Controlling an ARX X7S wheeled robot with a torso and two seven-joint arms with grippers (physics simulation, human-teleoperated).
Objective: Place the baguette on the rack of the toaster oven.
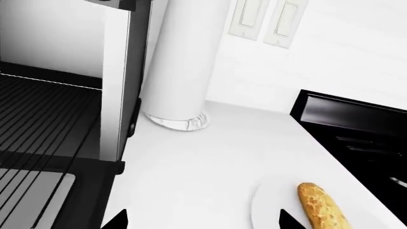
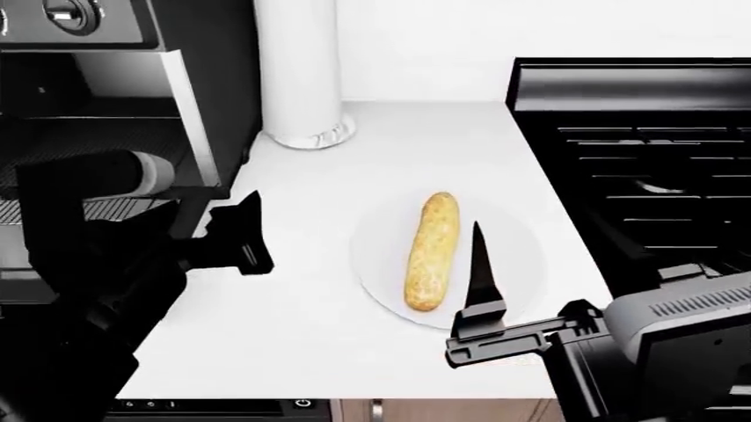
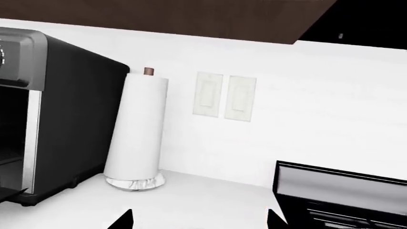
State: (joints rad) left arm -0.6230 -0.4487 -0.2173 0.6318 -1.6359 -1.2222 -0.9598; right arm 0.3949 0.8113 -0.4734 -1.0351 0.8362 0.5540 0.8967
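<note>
I should lower my open right pincer (image 2: 476,264) across the golden-brown crusty baguette (image 2: 431,251), mid-length, near the bench's right edge.

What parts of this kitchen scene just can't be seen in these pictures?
- Golden-brown speckled baguette: its near end is cut off by the left wrist view's edge.
- Black boxy toaster oven: the robot's dark left arm covers its lower cavity in the head view.
- Thin black wire rack: only partly in frame.
</note>
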